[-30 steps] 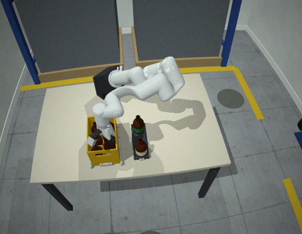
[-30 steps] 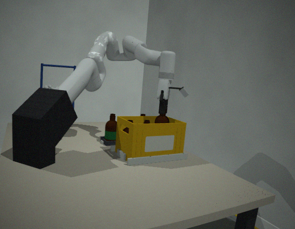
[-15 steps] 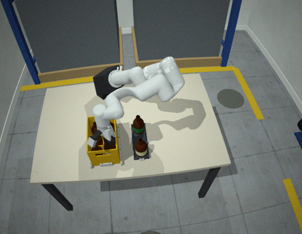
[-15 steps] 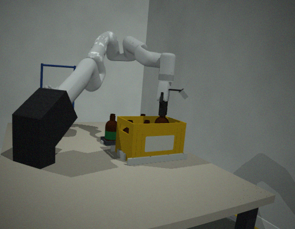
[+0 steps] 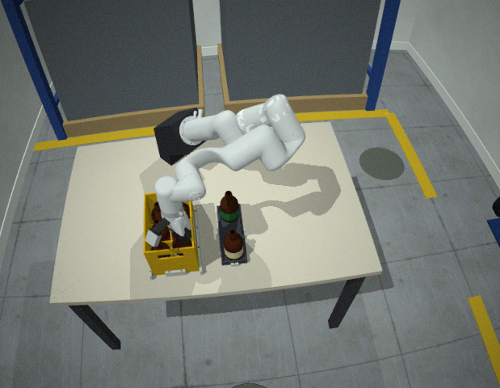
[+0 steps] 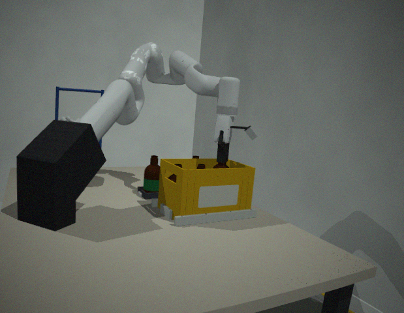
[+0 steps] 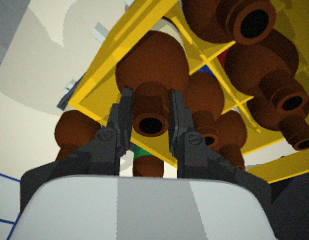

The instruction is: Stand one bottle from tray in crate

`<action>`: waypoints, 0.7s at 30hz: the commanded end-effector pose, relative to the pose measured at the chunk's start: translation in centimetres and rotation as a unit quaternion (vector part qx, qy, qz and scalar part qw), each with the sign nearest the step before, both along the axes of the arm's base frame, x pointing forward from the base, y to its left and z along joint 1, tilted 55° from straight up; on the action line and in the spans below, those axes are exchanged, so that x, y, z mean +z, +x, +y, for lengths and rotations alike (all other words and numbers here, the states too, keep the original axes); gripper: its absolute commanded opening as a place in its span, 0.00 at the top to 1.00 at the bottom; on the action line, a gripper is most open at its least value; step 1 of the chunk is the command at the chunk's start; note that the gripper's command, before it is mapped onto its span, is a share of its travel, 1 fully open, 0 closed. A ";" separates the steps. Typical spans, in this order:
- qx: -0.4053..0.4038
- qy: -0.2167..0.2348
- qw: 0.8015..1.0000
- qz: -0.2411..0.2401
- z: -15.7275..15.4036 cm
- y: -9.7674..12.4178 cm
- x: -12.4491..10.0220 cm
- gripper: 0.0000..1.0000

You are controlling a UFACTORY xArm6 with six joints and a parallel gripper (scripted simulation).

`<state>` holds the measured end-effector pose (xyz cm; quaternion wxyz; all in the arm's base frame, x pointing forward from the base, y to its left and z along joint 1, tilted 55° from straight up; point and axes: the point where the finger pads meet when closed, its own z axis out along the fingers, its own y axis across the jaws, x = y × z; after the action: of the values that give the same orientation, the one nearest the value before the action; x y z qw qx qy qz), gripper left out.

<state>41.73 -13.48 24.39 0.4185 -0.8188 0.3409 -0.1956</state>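
The dark two-fingered gripper (image 7: 150,117) is clamping, partly closed, on the narrow neck of a brown glass-looking bottle (image 7: 152,70), its fingers pressing either side just under the open mouth, which seems the right hold on something rigid, smooth, probably slippery and breakable. The bottle is hanging upright, sunk mostly into a cell of the yellow slatted plastic crate (image 6: 208,188), though whether its base is touching the floor is hidden. At three o'clock from the crate in the top view, two more bottles are standing on the dark narrow tray (image 5: 221,250).
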 end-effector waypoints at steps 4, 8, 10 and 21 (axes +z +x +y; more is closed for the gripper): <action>-0.001 -0.001 1.000 -0.001 0.3 0.4 -0.3 1.00; -0.001 -0.001 1.000 -0.001 0.4 0.6 -0.5 1.00; -0.001 -0.001 1.000 -0.001 0.5 0.7 -0.5 1.00; -0.001 -0.001 1.000 -0.001 0.7 0.9 -0.7 1.00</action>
<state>42.55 -12.77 23.64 0.4183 -0.8188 0.3409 -0.1959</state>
